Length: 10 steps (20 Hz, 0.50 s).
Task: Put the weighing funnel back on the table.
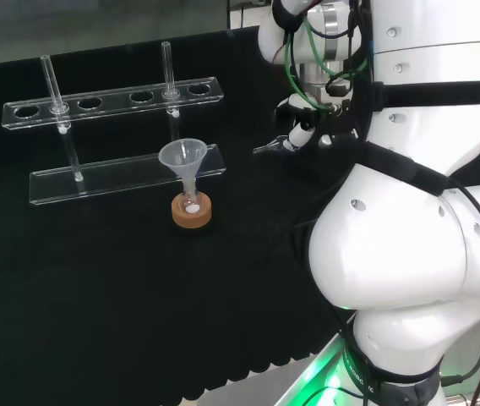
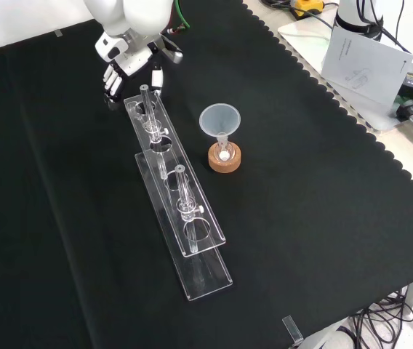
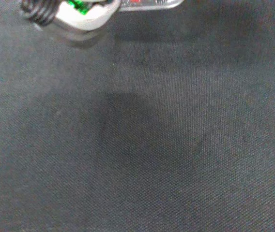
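In the head view the black and white hand (image 1: 306, 128) hangs low over the cloth, right of the rack's end. A small clear piece, the weighing funnel (image 1: 268, 148), sticks out to the left from its curled fingertips (image 1: 295, 138), close to the cloth. The front view shows the hand (image 2: 128, 67) at the far end of the rack with its fingers (image 2: 112, 85) bent down; there the clear piece is hard to make out. The wrist view has black cloth close below and a blurred white part of the hand (image 3: 82, 14).
A clear tube rack (image 1: 113, 101) (image 2: 181, 200) holds two glass tubes. The big funnel (image 1: 182, 158) (image 2: 219, 120) stands in a small flask on a cork ring (image 1: 192, 211) (image 2: 225, 160). Papers and cables (image 2: 366, 54) lie beyond the cloth's scalloped edge.
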Each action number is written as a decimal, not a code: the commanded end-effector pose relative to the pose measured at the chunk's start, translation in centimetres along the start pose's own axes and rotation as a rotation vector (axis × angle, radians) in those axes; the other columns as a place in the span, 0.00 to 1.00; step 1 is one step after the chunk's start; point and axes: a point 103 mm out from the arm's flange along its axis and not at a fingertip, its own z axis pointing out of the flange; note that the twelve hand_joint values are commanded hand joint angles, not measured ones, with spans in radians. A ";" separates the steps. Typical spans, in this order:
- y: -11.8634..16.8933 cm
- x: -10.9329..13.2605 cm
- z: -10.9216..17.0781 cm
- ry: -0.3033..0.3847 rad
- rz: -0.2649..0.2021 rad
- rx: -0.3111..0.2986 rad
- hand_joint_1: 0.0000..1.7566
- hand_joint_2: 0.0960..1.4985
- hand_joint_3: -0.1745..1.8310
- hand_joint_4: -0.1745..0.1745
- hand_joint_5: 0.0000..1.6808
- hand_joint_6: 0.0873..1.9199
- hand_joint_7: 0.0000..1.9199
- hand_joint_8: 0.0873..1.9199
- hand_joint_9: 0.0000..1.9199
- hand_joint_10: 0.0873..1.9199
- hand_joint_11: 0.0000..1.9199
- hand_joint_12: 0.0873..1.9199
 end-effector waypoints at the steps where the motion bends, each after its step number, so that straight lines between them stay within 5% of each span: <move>1: -1.8 0.2 -2.1 0.006 -0.009 -0.040 0.48 0.41 0.26 0.55 0.23 0.09 0.13 0.29 0.39 0.00 0.17 0.66; 10: -6.6 1.0 -6.5 -0.028 0.016 -0.089 0.45 0.39 0.28 0.53 0.22 0.04 0.12 0.29 0.37 0.00 0.14 0.67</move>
